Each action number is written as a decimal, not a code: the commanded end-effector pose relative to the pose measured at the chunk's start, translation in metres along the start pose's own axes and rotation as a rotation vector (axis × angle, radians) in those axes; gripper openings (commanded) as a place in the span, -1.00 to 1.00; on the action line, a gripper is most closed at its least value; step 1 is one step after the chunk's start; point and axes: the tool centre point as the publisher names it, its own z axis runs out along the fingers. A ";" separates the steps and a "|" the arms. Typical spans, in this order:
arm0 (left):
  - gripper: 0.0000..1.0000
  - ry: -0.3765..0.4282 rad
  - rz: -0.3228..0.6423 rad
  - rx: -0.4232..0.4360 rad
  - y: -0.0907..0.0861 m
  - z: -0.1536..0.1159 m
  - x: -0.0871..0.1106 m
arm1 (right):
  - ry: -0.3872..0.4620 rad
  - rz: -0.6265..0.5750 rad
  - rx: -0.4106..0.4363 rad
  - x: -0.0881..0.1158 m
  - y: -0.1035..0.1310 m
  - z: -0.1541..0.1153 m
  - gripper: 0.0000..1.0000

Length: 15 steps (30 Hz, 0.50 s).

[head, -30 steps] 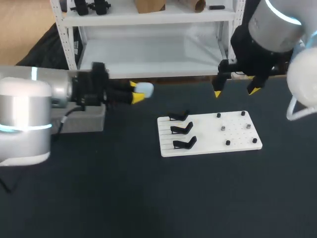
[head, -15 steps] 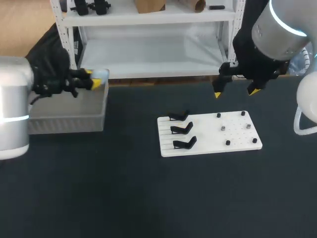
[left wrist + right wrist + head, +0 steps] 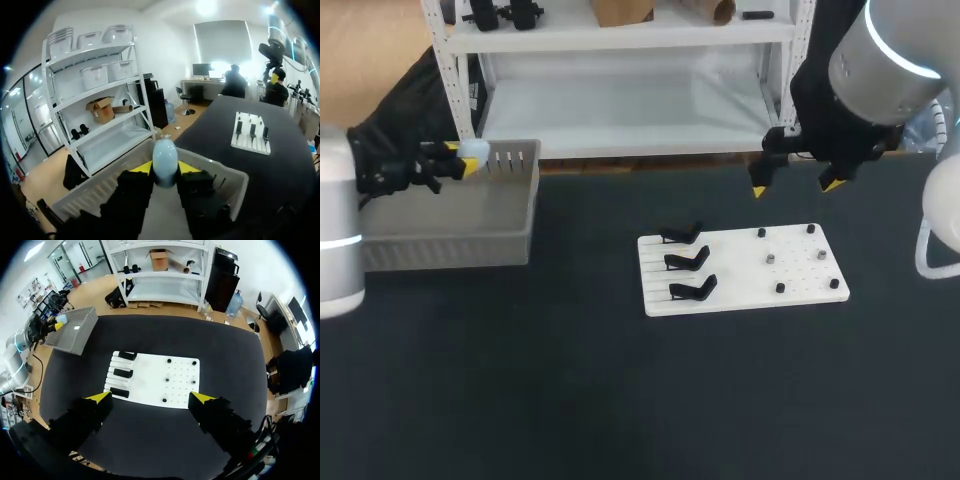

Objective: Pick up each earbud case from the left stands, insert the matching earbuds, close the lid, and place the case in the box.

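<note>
**Left arm.** The left gripper (image 3: 164, 169) is clamped on the pale blue earbud case (image 3: 164, 156). A yellow tip presses each side, and the rounded end sticks out ahead of the fingers. The case hangs above the open top of the grey box (image 3: 227, 176) and is not resting in it. I cannot make out the lid seam.

**Step in hand (judged).** This looks like the deposit into the box.
- Bring the case down close to the box floor before parting the jaws.
- Keep the fingers off the slotted walls.
- Release it level so the smooth shell neither rolls nor springs its lid.
- Lift straight out afterwards.

**Right arm.** The right gripper (image 3: 151, 399) has its jaws wide and empty. It hovers above the white board (image 3: 790, 285), well apart from the box.

**Board.** The three black stands (image 3: 686, 262) on the board's left part carry nothing. Small pegs (image 3: 770, 258) dot its right part.

**Markings.** I can read no label, brand or writing on the case, box or board.
</note>
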 end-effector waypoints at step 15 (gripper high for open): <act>1.00 -0.035 -0.037 0.032 0.024 0.002 0.000 | -0.012 0.002 0.002 0.004 -0.001 -0.001 1.00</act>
